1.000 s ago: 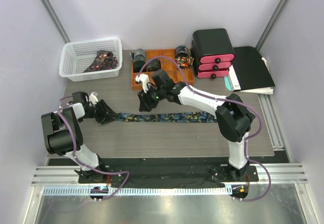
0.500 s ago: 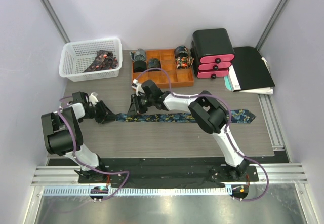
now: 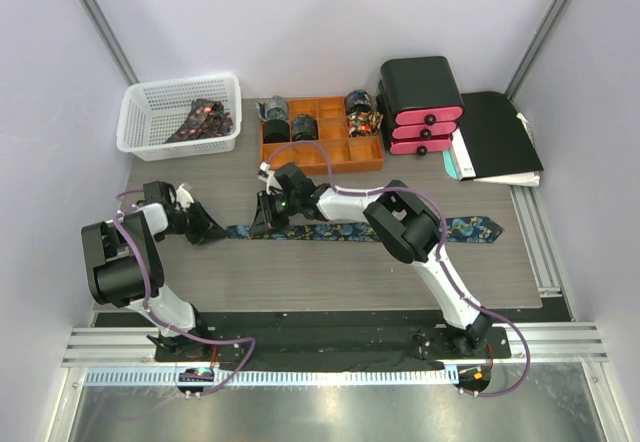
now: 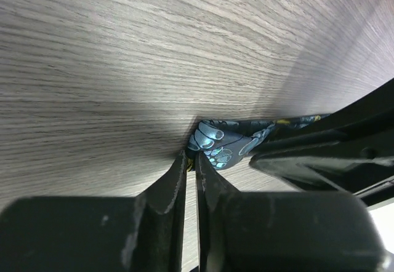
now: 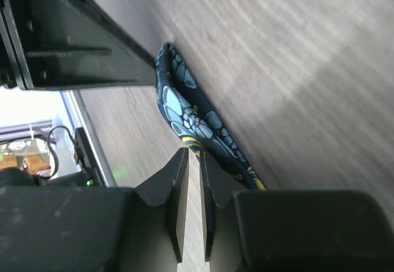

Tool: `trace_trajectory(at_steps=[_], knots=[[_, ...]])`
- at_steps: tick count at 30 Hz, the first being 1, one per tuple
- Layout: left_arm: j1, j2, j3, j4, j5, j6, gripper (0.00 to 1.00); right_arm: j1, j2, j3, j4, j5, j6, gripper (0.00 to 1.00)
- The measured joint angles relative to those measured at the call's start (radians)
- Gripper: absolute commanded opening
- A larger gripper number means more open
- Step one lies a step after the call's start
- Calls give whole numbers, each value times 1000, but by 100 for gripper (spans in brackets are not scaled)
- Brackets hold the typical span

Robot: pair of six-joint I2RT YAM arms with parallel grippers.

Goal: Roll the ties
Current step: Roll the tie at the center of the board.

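Observation:
One of the ties [image 3: 350, 231], dark navy with a teal-gold pattern, lies flat and straight across the table. My left gripper [image 3: 207, 230] sits at its left pointed end. In the left wrist view the left gripper [image 4: 191, 161] is shut on the tie's tip [image 4: 218, 144]. My right gripper [image 3: 265, 220] is a little further right on the same tie. In the right wrist view the right gripper [image 5: 194, 155] has pinched the tie's edge [image 5: 184, 115] between its fingertips. Rolled ties [image 3: 303, 127] sit in the orange tray [image 3: 330, 159].
A white basket [image 3: 140, 122] at the back left holds loose ties [image 3: 205, 119]. A black and pink drawer box [image 3: 420, 102] and a black folder [image 3: 495, 132] stand at the back right. The tie's wide end [image 3: 480, 229] lies near the table's right edge.
The right arm has folded in and its gripper come down and left onto the tie, closer to the left gripper. Both grippers have closed down on the tie.

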Motion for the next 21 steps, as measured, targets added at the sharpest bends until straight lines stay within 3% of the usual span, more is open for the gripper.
trace_trajectory(at_steps=[5,11,21], knots=[[0,-6,0,-6,-3,13,0,-2,18,47,-47,0,-5,19],[-19,-99,-3,-35,-20,24,0,-2,22,58,-62,-1,-7,19],[-173,-337,-7,-69,-120,48,0,-15,14,56,-77,-29,0,21]])
